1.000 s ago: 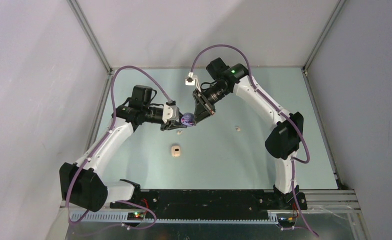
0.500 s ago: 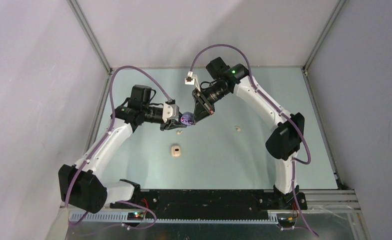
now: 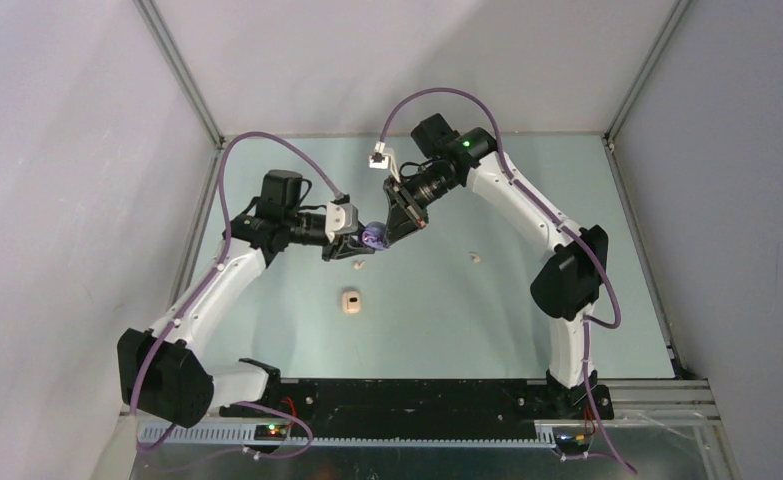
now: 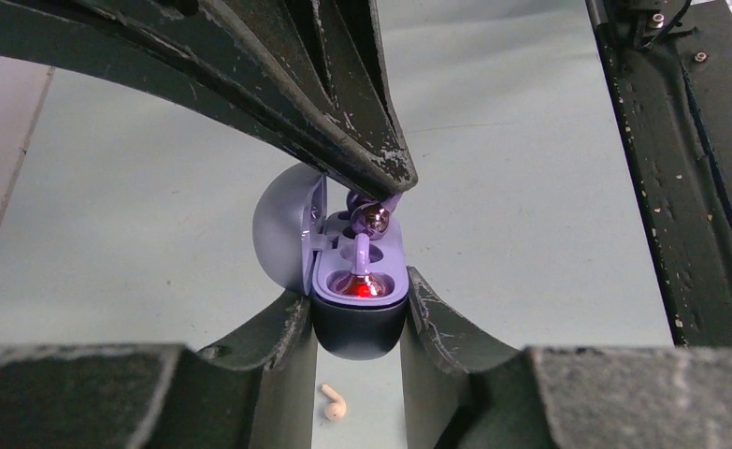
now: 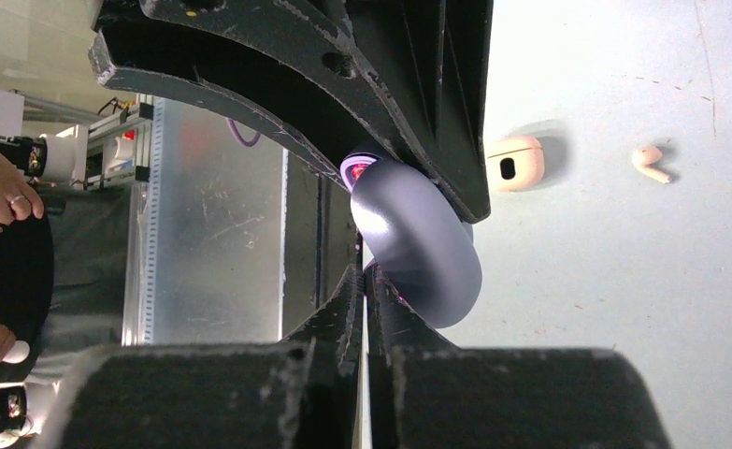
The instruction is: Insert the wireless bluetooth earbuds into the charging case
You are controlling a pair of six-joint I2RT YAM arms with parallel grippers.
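Found the lilac earbud (image 4: 373,218) at the mouth of the purple charging case (image 4: 360,339), over its far pocket, pinched by the stem in the fully closed tips of the right gripper (image 4: 390,183); could not tell whether seated. Noted what looked like a second lilac bud (image 4: 358,281) in the near pocket, beside a red glow. Found the case raised off the table (image 3: 447,310), clamped by its lower body between the narrowly parted jaws of the left gripper (image 3: 353,244), lid (image 4: 282,220) swung open. Judged the risks: bud tilting and jamming on the pocket rim, popping out on release, or the push twisting the case in its hold. Judged room tight beside the lid and between the two sets of fingers, ample elsewhere; cream earbud (image 4: 332,404) just below the case, cream case (image 3: 350,301) near, table edges well apart.
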